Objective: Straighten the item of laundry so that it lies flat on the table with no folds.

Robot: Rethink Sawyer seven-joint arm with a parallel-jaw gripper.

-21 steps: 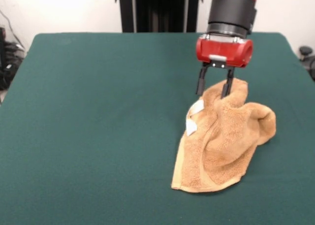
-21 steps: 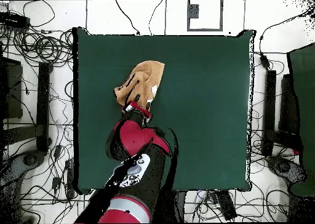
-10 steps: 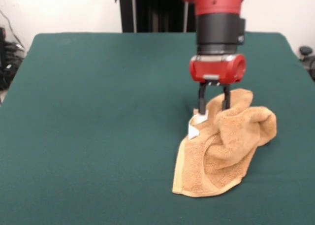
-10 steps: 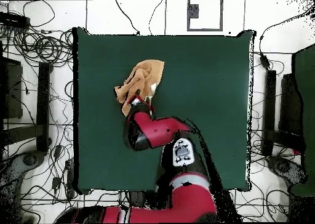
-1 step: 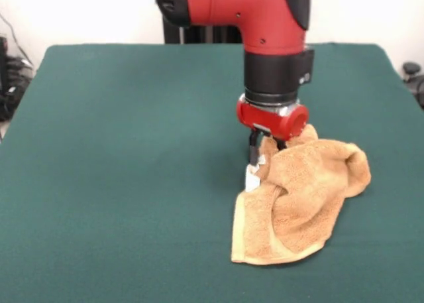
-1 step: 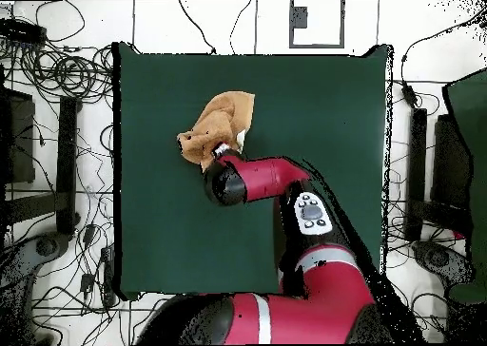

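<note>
The item of laundry point(image 5: 298, 203) is a tan-orange terry towel, crumpled into a raised heap right of the table's point(image 5: 126, 157) middle. Its flat border band runs along the near left edge, and a white tag point(image 5: 252, 178) shows at the heap's left side. My gripper point(image 5: 265, 156) points down at a tilt and is pressed into the top left of the heap, right above the tag, with towel folds covering its lower end. In the overhead view the towel point(image 6: 224, 119) lies bunched on the table point(image 6: 323, 124), and my gripper point(image 6: 220, 156) meets the towel's edge nearest the robot base.
The red arm point(image 6: 285, 185) reaches across the table from the base side. Dark green cloth surrounds the towel on all sides. Cables point(image 6: 57, 71) and stands lie on the floor beyond the table's edges.
The gripper has come down and shifted left in the front view, from the heap's top ridge to beside the tag. The arm has swung over the table. The towel's peak has sunk.
</note>
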